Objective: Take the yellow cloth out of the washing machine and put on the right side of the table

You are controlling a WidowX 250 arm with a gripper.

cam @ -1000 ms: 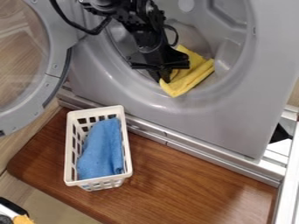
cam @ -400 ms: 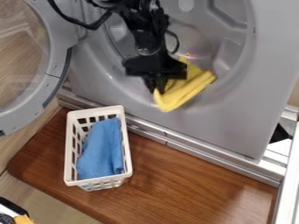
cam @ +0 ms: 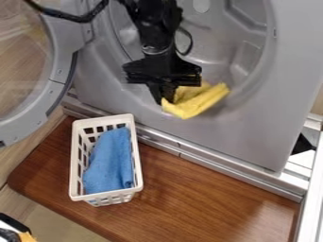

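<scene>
Compared with a second ago, the black claw [cam: 161,98] has shifted toward the left of the view and a little lower, and the yellow cloth [cam: 199,101] has come with it. Back then the cloth lay farther inside the lower part of the drum [cam: 217,52]; now it hangs bunched in front of the opening's lower rim, its far end sticking out to the right. The arm's black cable [cam: 75,19] has swung higher on the left. The white plastic basket [cam: 75,156], the blue cloth [cam: 108,163] in it and the open round door [cam: 58,75] have stayed as they were.

The claw is closed down on the yellow cloth, pinching it near its left corner. The tips are dark and partly tucked against the fabric, so how much of it they hold is hard to judge. I can't tell whether the cloth's underside touches the rim.

Counting up: one claw, one washing machine [cam: 252,137] with one door, one slatted basket, and one brown wooden table [cam: 202,198]. There are two cloths, one yellow in the claw and one blue, folded lengthwise in the basket. One small orange item [cam: 26,237] (what it is, I couldn't say) peeks in at the bottom left corner, beside something black and white.
</scene>
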